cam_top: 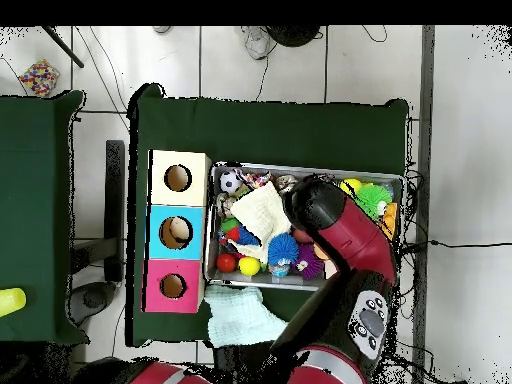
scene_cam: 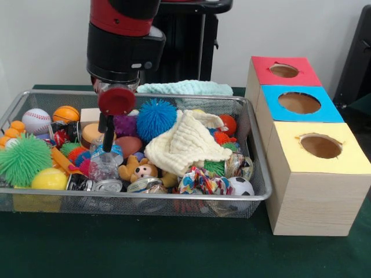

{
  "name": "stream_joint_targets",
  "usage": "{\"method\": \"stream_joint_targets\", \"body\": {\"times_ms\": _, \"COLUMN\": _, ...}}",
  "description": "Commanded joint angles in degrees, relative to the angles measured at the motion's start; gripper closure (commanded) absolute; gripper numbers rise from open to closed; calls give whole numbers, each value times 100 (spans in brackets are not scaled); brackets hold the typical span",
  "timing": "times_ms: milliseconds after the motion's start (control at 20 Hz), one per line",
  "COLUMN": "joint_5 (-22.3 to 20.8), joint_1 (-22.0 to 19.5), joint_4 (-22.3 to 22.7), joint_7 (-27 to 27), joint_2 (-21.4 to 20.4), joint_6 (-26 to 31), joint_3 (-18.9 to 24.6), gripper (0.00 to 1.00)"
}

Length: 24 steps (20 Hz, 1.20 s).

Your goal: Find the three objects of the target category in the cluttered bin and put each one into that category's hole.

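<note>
Clear plastic: we take the small plastic bottle, lying low among the clutter, as the thing the claw is reaching for, though the target category is not shown to us.
Claw state: we cannot tell whether it is spread or pinching; only a dark stem below a red disc shows in the front view, and the overhead view hides it under the arm.
Claw place: left half of the wire bin, down in the clutter, tip touching or just above the bottle's top.
Direction: the bottle lies straight below the claw, so we judge the coming move to be a short vertical one, not a sideways reach.
Long axis: the bottle seems to stand roughly upright, tilted a little; we cannot be sure.
Neighbours: a teddy bear just beside it, a tin can in front, a cream cloth further along the bin.
Holes: red box, blue box and yellow box stand on the green worktop, well apart from the claw, across the bin.
</note>
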Motion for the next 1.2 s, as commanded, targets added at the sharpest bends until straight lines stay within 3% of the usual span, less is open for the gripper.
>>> {"method": "stream_joint_targets", "body": {"times_ms": 50, "joint_5": 93, "joint_1": -217, "joint_4": 525, "joint_7": 856, "joint_2": 340, "joint_6": -417, "joint_3": 1157, "gripper": 0}}
{"method": "stream_joint_targets", "body": {"times_ms": 500, "joint_5": 125, "joint_1": -592, "joint_4": 874, "joint_7": 821, "joint_2": 254, "joint_6": -827, "joint_3": 1845, "gripper": 0}}
{"method": "stream_joint_targets", "body": {"times_ms": 1050, "joint_5": 28, "joint_1": -880, "joint_4": 1078, "joint_7": 754, "joint_2": 196, "joint_6": -779, "joint_3": 2278, "gripper": 0}}
{"method": "stream_joint_targets", "body": {"times_ms": 1200, "joint_5": -38, "joint_1": -930, "joint_4": 1039, "joint_7": 647, "joint_2": 216, "joint_6": -534, "joint_3": 2300, "gripper": 0}}
